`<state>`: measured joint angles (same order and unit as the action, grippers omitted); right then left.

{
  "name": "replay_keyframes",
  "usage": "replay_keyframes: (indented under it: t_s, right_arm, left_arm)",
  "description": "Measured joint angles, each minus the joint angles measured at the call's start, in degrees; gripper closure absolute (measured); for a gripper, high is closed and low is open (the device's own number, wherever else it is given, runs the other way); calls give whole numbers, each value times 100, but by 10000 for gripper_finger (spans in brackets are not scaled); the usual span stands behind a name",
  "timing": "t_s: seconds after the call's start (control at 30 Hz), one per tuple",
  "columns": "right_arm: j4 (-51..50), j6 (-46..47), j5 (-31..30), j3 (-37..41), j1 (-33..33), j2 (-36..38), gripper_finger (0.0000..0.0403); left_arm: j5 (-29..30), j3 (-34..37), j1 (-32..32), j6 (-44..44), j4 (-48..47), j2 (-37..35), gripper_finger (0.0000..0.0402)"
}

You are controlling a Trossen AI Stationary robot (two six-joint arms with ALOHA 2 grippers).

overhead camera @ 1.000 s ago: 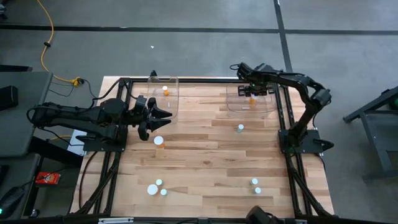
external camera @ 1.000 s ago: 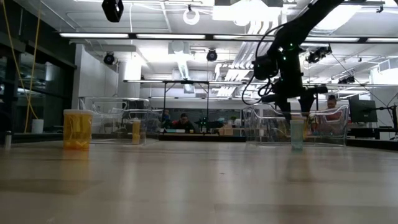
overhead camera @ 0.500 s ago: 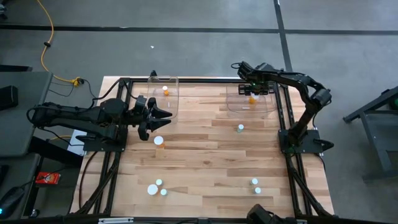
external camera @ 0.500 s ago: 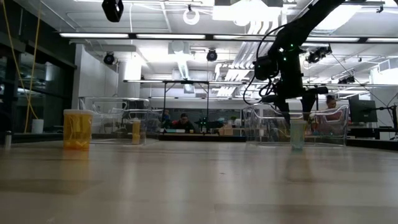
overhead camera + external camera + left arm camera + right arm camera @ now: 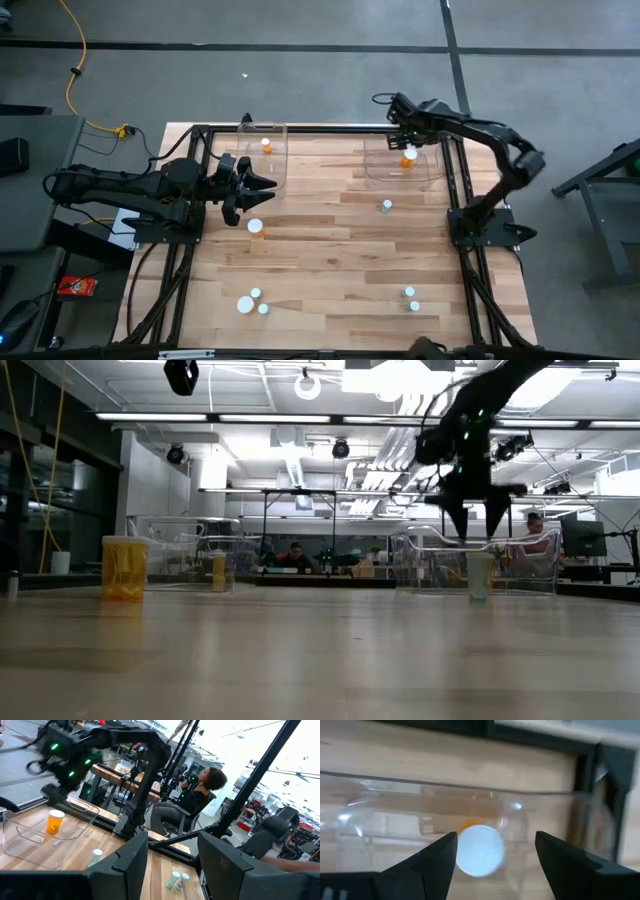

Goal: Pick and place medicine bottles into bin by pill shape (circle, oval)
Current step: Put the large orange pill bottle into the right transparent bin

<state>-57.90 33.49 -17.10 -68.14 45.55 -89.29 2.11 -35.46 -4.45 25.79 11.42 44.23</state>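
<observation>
My right gripper [image 5: 405, 132] is open and empty above the clear right bin [image 5: 378, 168]. It also shows in the low view [image 5: 478, 525]. Its fingers stand either side of an amber bottle with a white cap [image 5: 479, 850] that stands upright on the bin's floor [image 5: 407, 155]. My left gripper [image 5: 267, 193] is open and empty, beside the clear left bin [image 5: 280, 165], which holds one amber bottle [image 5: 265, 145]. An amber bottle [image 5: 256, 226] stands near the left gripper. A clear bottle [image 5: 386, 207] stands below the right bin.
Three white-capped bottles [image 5: 252, 301] stand near the front left and two [image 5: 411, 298] near the front right. Black frame rails [image 5: 455, 190] run along the table's sides. People sit in the room beyond the table [image 5: 197, 795].
My right gripper has gone up out of the right bin and a little toward the table's far edge. The amber bottle has stayed in the bin.
</observation>
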Motion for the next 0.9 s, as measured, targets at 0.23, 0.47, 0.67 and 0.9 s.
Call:
replay_keyframes:
  t_s: [0.23, 0.47, 0.67, 0.9]
  right_arm:
    - [747, -346, 32, 605, -1129, 1980, 141]
    - [3840, 625, 335, 2476, -3180, 4124, 141]
    - [6048, -71, 351, 3353, -4295, 4853, 141]
    - [6267, -1142, 382, 3340, -4709, 4880, 141]
  left_arm:
    - [-62, 0, -2, 12, 1, 1, 238]
    - [-255, 0, 0, -98, 0, 2, 238]
    - [-207, 0, 0, -93, 0, 2, 238]
    - [117, 0, 0, -54, 0, 2, 238]
